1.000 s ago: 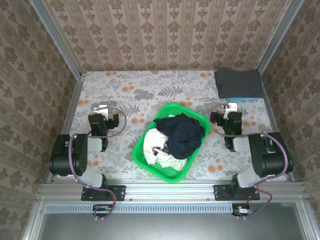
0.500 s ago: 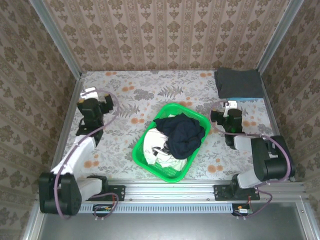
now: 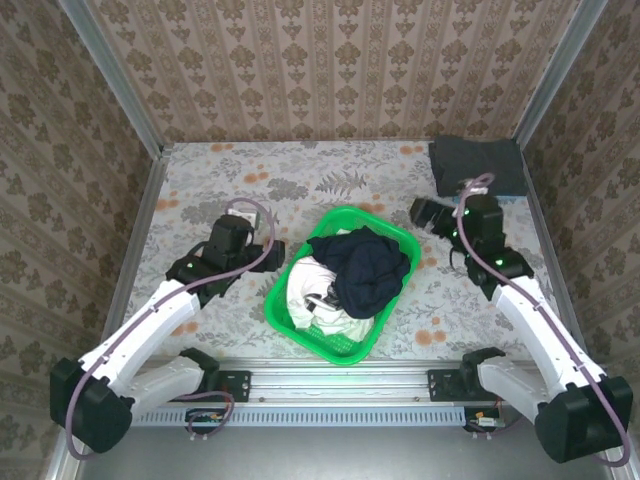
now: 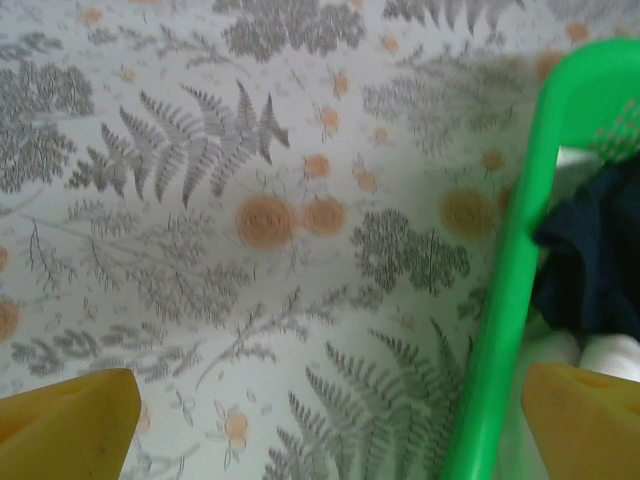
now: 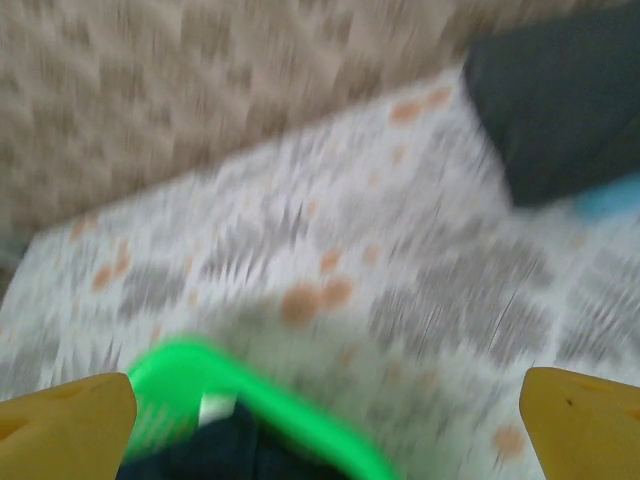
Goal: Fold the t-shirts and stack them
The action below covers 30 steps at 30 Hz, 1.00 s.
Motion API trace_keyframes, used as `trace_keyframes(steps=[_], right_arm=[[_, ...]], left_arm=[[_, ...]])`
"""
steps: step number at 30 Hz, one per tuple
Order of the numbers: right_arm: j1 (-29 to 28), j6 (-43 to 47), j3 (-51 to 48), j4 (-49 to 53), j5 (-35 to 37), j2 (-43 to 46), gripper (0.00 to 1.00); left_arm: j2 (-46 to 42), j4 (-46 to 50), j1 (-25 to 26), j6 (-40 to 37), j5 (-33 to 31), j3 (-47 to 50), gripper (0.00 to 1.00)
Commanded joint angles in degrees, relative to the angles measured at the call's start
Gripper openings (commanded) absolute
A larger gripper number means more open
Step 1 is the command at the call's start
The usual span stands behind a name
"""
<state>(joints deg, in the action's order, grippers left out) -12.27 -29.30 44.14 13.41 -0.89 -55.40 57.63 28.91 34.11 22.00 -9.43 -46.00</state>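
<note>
- Step in hand, as I read it: fetching the next shirt. Both arms are stretched toward the green basket (image 3: 283, 283) in the middle of the flowered table (image 3: 200, 170), and neither holds any cloth.
- A dark grey shirt (image 3: 476, 165) lies folded in the far right corner. A light blue shirt (image 3: 506, 197) peeks out under its near edge, so I take that as the stack.
- The navy t-shirt (image 3: 370, 268) sits crumpled on top of the basket heap, with white shirts (image 3: 303, 293) under it on the left side.
- The left gripper (image 3: 243, 213) hangs just beside the basket's left rim. On the left wrist camera its yellow fingers (image 4: 65, 425) sit at the bottom corners, spread wide, with bare table between them and the rim (image 4: 505, 300) to one side.
- The right gripper (image 3: 425, 213) is near the basket's far right corner. Its wrist view is blurred, but the jaws are clearly wide apart with nothing between them.
- Next, I would bring one gripper over the rim and down onto a raised fold of the navy t-shirt. It should pinch cloth only, keeping clear of the lattice, so the basket does not lift with it.
</note>
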Motion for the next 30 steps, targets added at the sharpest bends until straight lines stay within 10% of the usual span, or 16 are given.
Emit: trace_keyframes(steps=[1, 14, 21, 30], right_arm=[[-3.3, -4.5, -2.0, 9.1, -1.8, 2.8, 1.0], [-5.5, -2.5, -2.7, 17.0, 3.1, 6.7, 1.0], [-5.3, -0.2, -2.8, 18.3, 5.8, 6.9, 1.0], [-5.2, 0.3, -3.0, 15.9, 5.4, 5.7, 1.0]], left_arm=[[-1.2, 10.9, 2.7, 4.8, -5.2, -1.5, 1.0], [-4.8, 24.5, 9.9, 14.8, -8.5, 0.5, 0.94], [-3.8, 19.2, 10.8, 11.1, 1.5, 1.6, 0.9], [5.4, 15.1, 7.1, 4.4, 7.2, -0.2, 0.58]])
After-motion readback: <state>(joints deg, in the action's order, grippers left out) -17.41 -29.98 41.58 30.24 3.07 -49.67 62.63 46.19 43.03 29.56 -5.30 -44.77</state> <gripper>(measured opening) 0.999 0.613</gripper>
